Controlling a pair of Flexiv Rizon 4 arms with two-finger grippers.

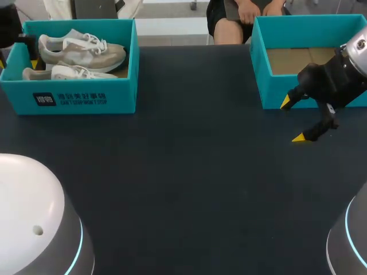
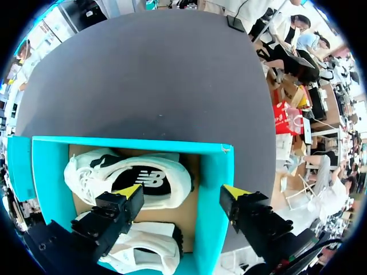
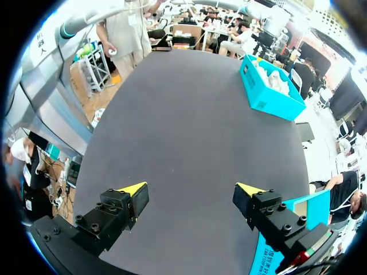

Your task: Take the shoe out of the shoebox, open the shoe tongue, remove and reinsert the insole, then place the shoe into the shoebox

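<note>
Two pale shoes (image 1: 80, 50) in the teal shoebox (image 1: 80, 98) at the far left of the table (image 1: 183, 172), left gripper (image 2: 180, 197) above them with fingers spread and empty, right gripper (image 1: 292, 120) likewise spread just beside the second teal box (image 1: 259, 63).

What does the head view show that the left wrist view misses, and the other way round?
Only the head view: the inside of a second, empty box and the right gripper, open beside it. Only the left wrist view: the left gripper up close, open, its fingers astride the shoebox wall, and a look down into one of the shoes. Both: the shoebox, the shoes in it, and the dark table.
</note>
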